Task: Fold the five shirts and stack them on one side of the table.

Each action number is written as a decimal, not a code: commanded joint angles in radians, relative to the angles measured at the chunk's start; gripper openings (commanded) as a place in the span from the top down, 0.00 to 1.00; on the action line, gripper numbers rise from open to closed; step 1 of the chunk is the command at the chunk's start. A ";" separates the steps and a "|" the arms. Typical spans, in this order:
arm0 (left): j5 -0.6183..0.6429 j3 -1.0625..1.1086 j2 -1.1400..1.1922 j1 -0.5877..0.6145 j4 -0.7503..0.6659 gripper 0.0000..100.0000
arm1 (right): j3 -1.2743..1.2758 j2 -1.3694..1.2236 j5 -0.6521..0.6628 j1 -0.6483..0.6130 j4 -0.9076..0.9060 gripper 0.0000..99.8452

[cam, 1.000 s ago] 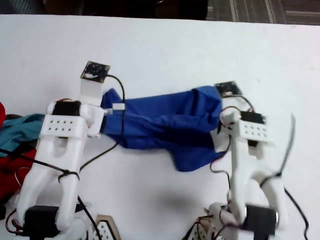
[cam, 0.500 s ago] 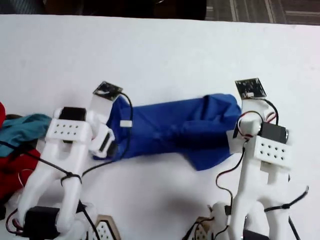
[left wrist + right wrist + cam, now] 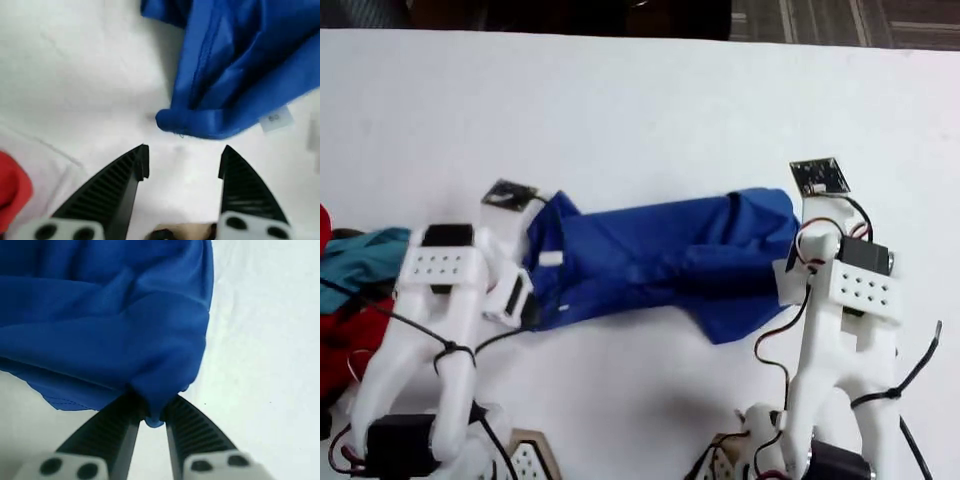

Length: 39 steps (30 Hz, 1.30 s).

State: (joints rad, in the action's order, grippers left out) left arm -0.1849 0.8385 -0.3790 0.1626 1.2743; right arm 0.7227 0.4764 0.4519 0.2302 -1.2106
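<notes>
On the table [image 3: 640, 100], one blue shirt [image 3: 660, 262]

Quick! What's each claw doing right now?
Left claw: open, holding nothing; the blue shirt lies just ahead of it.
Right claw: closed on the blue shirt's edge.

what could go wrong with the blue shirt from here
1. The right hand pinches just a small bunch of the blue shirt at its tips, so a pull might slip it free.
2. The left hand is open, with the shirt's edge lying loose ahead of it. A one-sided pull could drag the shirt rather than spread it.
3. The shirt lies creased and bunched, so folding it now would likely lock in wrinkles.
</notes>
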 commanded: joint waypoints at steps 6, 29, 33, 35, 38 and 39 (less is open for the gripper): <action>0.206 0.110 -0.038 -0.110 -0.226 0.76 | -0.029 -0.004 0.000 0.004 0.019 0.98; 0.261 -0.042 -0.031 -0.132 -0.075 0.76 | -0.028 -0.004 0.000 0.005 0.015 0.98; 0.261 0.108 -0.031 -0.140 -0.222 0.76 | -0.028 -0.004 0.000 0.005 0.015 0.98; 0.261 0.153 -0.031 -0.141 -0.250 0.76 | -0.028 -0.002 0.000 0.005 0.015 0.98; 0.255 0.185 -0.031 -0.157 -0.229 0.76 | -0.028 -0.001 0.000 0.005 0.015 0.98; 0.238 0.188 -0.032 -0.164 -0.218 0.76 | -0.028 -0.002 0.000 0.005 0.015 0.98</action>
State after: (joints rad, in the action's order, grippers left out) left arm 0.0698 1.0165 -0.3836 0.0184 1.0441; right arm 0.7227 0.4749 0.4519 0.2302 -1.2045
